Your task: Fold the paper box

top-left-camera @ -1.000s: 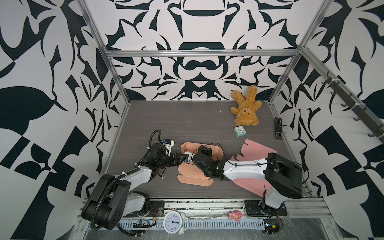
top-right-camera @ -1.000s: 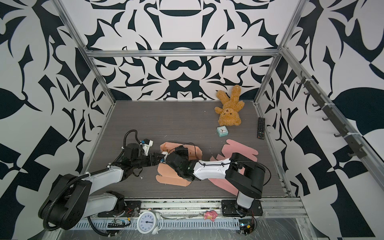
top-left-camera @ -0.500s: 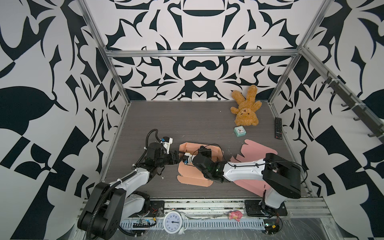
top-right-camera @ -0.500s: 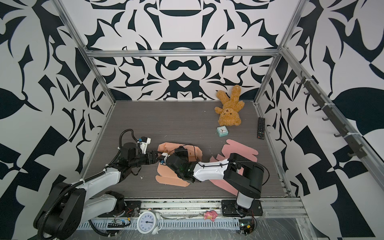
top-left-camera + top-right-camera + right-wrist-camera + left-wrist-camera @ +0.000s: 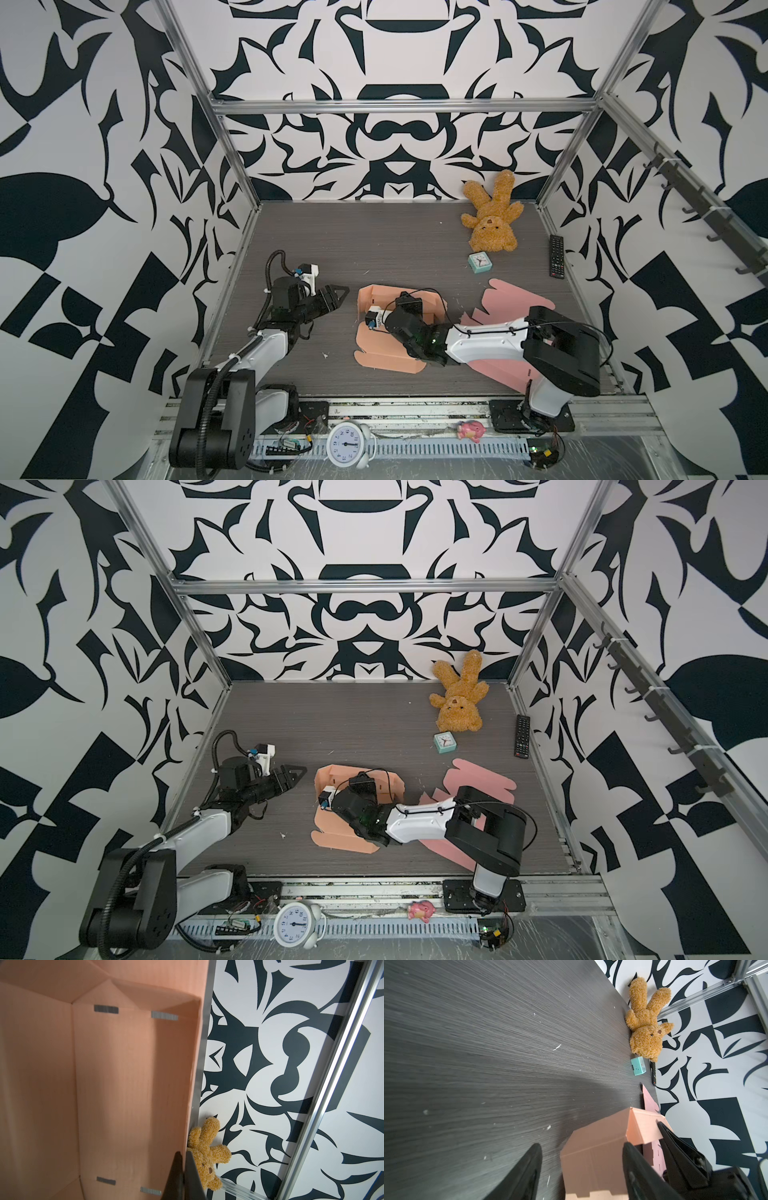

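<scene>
The peach paper box [image 5: 376, 347] [image 5: 332, 827] lies part-folded mid-table in both top views, its left and far walls raised and a flap flat toward the front. My right gripper [image 5: 410, 300] [image 5: 184, 1153] is shut on the box's far wall [image 5: 193, 1084], one finger on each side of its edge. The box's inside [image 5: 114, 1084] fills the left half of the right wrist view. My left gripper [image 5: 338, 297] [image 5: 297, 775] [image 5: 581, 1145] is open, left of the box and apart from it. In the left wrist view the box's left wall [image 5: 593, 1157] shows beyond the open fingers.
A flat pink cardboard sheet [image 5: 513, 299] lies right of the box, partly under the right arm. A teddy bear [image 5: 492, 220], a teal clock [image 5: 480, 262] and a remote [image 5: 557, 262] sit at the back right. A white alarm clock [image 5: 347, 444] stands on the front rail.
My left gripper has drawn back leftward from the box's left side and narrowed slightly. The right gripper keeps its hold on the far wall.
</scene>
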### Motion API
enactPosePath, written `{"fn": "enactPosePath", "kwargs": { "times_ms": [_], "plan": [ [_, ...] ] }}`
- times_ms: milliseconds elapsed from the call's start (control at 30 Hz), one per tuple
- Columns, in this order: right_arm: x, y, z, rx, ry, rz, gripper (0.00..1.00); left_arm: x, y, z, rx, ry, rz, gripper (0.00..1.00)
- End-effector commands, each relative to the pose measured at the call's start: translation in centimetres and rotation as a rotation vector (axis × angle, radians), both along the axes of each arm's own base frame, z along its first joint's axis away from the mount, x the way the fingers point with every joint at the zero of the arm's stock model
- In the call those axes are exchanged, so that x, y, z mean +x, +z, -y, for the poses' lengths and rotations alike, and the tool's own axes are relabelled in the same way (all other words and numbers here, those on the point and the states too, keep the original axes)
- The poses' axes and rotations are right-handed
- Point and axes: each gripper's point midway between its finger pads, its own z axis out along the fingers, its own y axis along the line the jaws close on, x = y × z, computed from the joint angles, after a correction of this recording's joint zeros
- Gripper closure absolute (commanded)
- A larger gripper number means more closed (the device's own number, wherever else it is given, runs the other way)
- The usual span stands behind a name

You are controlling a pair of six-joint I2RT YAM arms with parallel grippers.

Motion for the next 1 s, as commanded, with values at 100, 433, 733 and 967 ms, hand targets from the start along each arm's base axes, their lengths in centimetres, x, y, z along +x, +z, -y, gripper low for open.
{"fn": "enactPosePath", "kwargs": {
  "times_ms": [100,433,733,967],
  "plan": [
    [-0.5,-0.8,-0.2,-0.035,0.023,-0.014,0.97,0.7,-4.3,1.2,0.044,-0.088,-0.187,0.38],
    [-0.5,-0.9,-0.2,-0.047,0.020,-0.004,0.96,-1.3,-5.1,4.3,0.042,-0.174,-0.189,0.39],
    [-0.6,-1.1,-0.2,-0.055,0.022,-0.001,0.96,-4.0,-5.5,4.9,0.052,-0.179,-0.183,0.39],
    [-0.8,-1.0,-0.3,-0.055,0.030,0.001,0.96,-5.1,-5.3,5.5,0.079,-0.200,-0.124,0.37]
  ]
}}
